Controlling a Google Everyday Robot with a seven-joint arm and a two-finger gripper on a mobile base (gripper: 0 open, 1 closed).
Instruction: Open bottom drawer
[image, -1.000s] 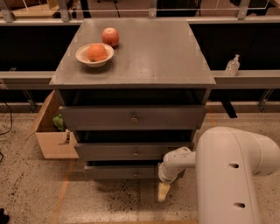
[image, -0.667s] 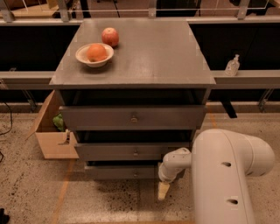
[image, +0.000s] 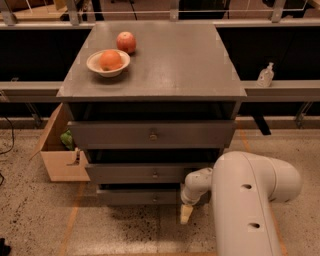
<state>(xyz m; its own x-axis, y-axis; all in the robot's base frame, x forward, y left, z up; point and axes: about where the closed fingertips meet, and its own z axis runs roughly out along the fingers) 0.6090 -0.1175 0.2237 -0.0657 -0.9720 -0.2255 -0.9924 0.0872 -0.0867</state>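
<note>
My gripper (image: 186, 214) hangs low in the lower centre of the frame, pointing down at the floor, just below and to the right of the bottom drawer (image: 137, 196). It has hold of nothing. Whether it is open or closed, I cannot tell. My white arm (image: 250, 200) fills the lower right corner and covers the right end of that drawer.

The bottom drawer is the lowest and narrowest front of the grey cabinet (image: 165, 65), at lower centre. Its small round knob (image: 155, 198) sits to the left of my gripper, apart from it. Above it are the middle drawer (image: 135, 173) and the top drawer (image: 150, 134).

On the cabinet top, upper left: a bowl (image: 100, 69) holding an orange fruit (image: 110, 59), with an apple (image: 126, 42) just behind it.

At left on the floor, beside the cabinet: an open cardboard box (image: 60, 162). At right, on the ledge: a small bottle (image: 265, 75).
</note>
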